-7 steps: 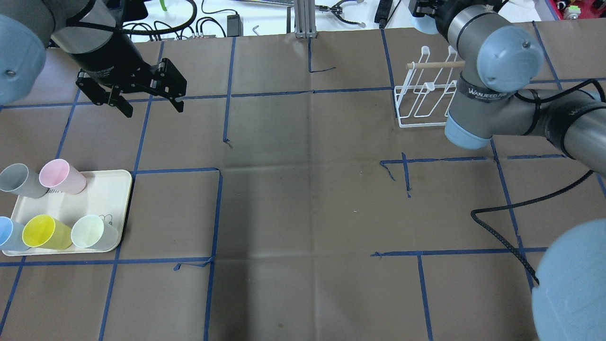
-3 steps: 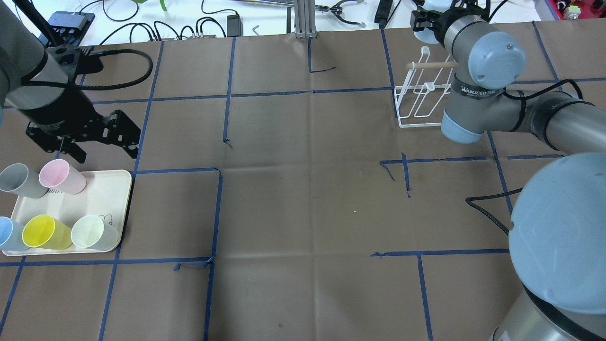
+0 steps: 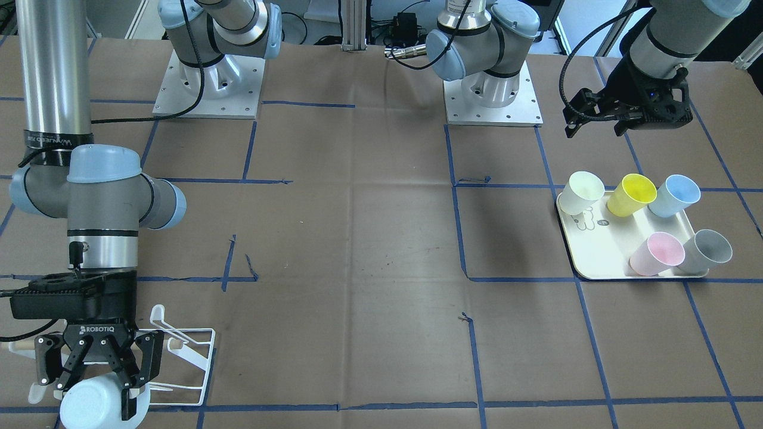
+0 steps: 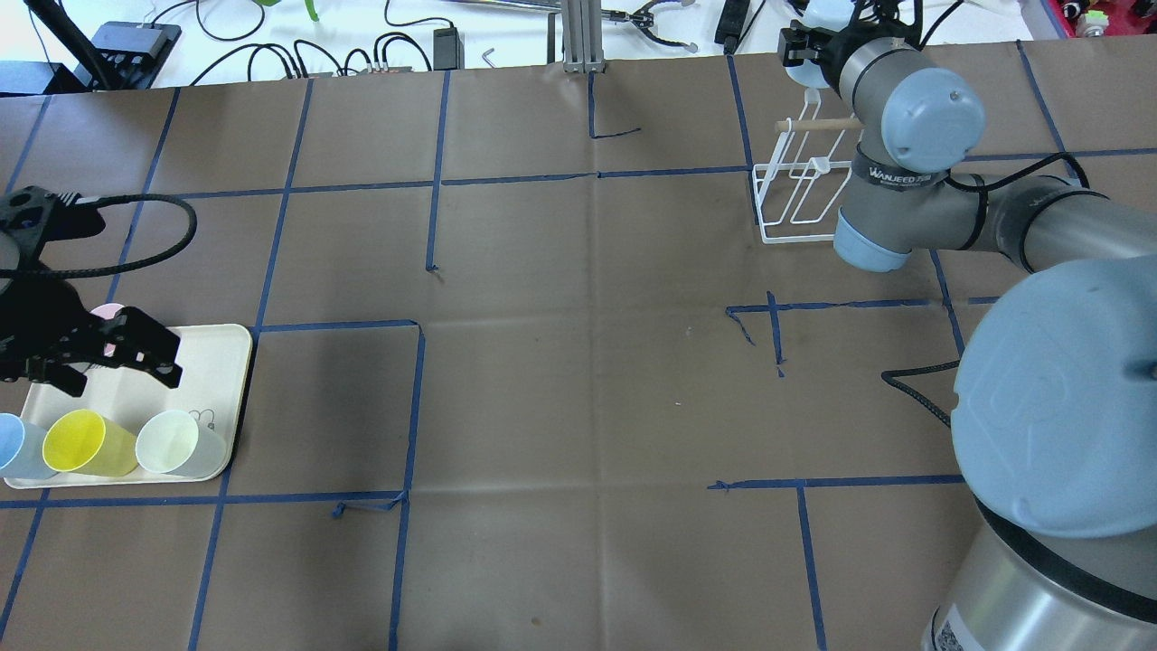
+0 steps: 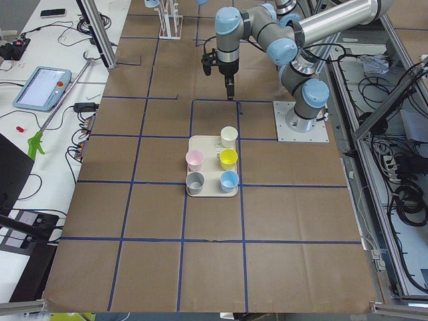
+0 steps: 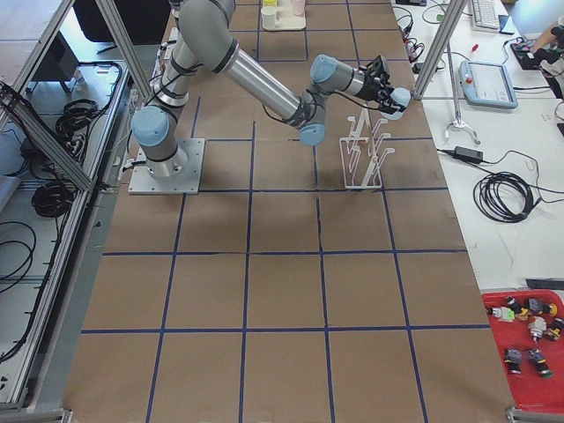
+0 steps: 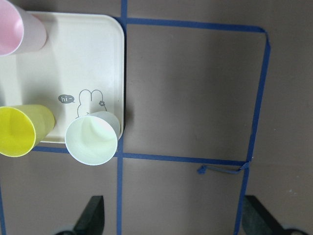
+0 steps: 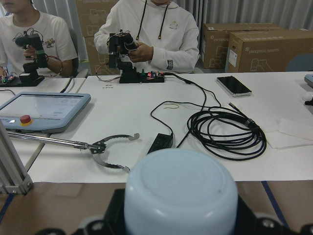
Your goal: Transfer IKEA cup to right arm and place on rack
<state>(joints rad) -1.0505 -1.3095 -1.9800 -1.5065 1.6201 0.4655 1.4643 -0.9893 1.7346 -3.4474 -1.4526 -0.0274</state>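
My right gripper (image 3: 95, 387) is shut on a pale blue cup (image 3: 89, 408), held at the far end of the white wire rack (image 3: 185, 357) by its wooden rod. In the right wrist view the cup's closed base (image 8: 181, 191) fills the lower middle. In the overhead view this gripper (image 4: 809, 45) is at the table's far edge, beyond the rack (image 4: 795, 194). My left gripper (image 4: 117, 375) is open and empty above the cream tray (image 4: 212, 362), covering the pink and grey cups. Its fingers (image 7: 93, 218) stand wide apart in the left wrist view.
The tray (image 3: 596, 256) holds a white cup (image 3: 581, 190), a yellow cup (image 3: 632, 193), a blue cup (image 3: 673, 193), a pink cup (image 3: 656, 253) and a grey cup (image 3: 706, 250). Cables, tools and operators are beyond the table's far edge. A black cable (image 4: 917, 389) trails on the table by my right arm.
My left arm has swung from the far left of the table toward me and now hangs over the tray, still open. My right arm has moved slightly down with the cup.
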